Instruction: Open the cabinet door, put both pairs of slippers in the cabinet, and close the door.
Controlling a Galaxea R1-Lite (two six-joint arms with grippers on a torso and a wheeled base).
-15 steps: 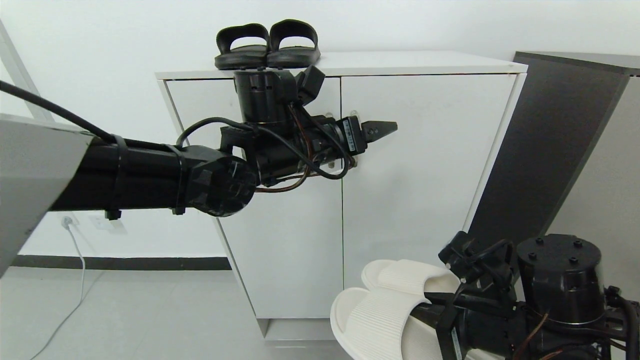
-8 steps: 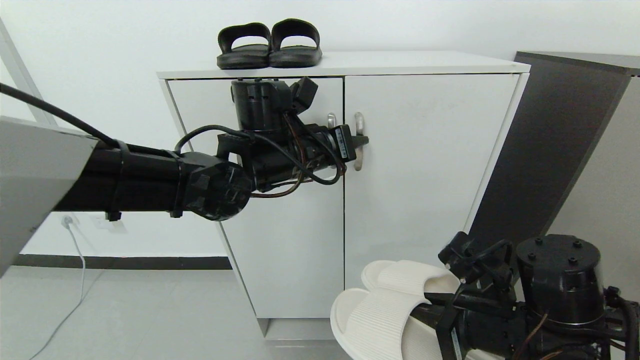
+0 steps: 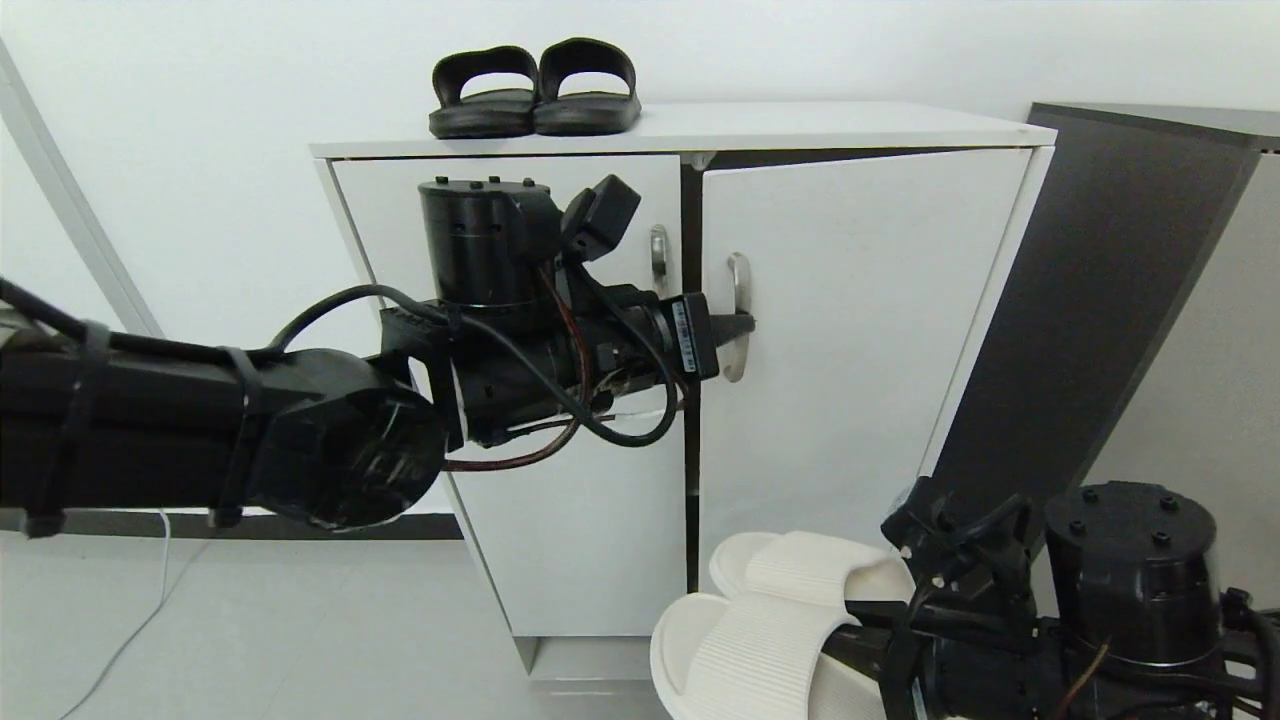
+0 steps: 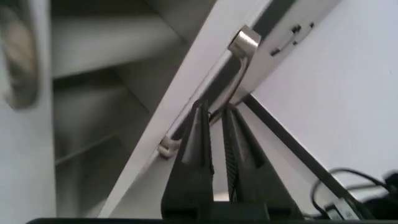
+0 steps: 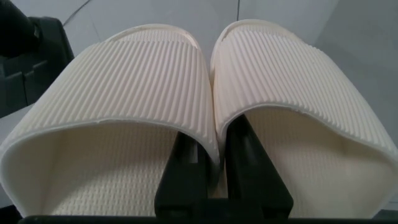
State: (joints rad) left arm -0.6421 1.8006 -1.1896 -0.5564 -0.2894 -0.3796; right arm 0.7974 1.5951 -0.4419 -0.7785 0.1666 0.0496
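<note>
left end effector (image 3: pixel 746 325), clamped on the handle (image 3: pixel 738 280), has drawn the door (image 3: pixel 860 340) ajar, starting the opening, while right end effector (image 5: pixel 212 155) grips white slippers (image 3: pixel 760 620).

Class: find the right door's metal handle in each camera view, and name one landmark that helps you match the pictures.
Head view: door handle at centre, on the ajar right door, clamped by the left gripper.
Left wrist view: door handle curves from upper middle down into the left gripper.
Right wrist view: faces the white slippers instead.
Shared landmark: left gripper on the handle.
</note>
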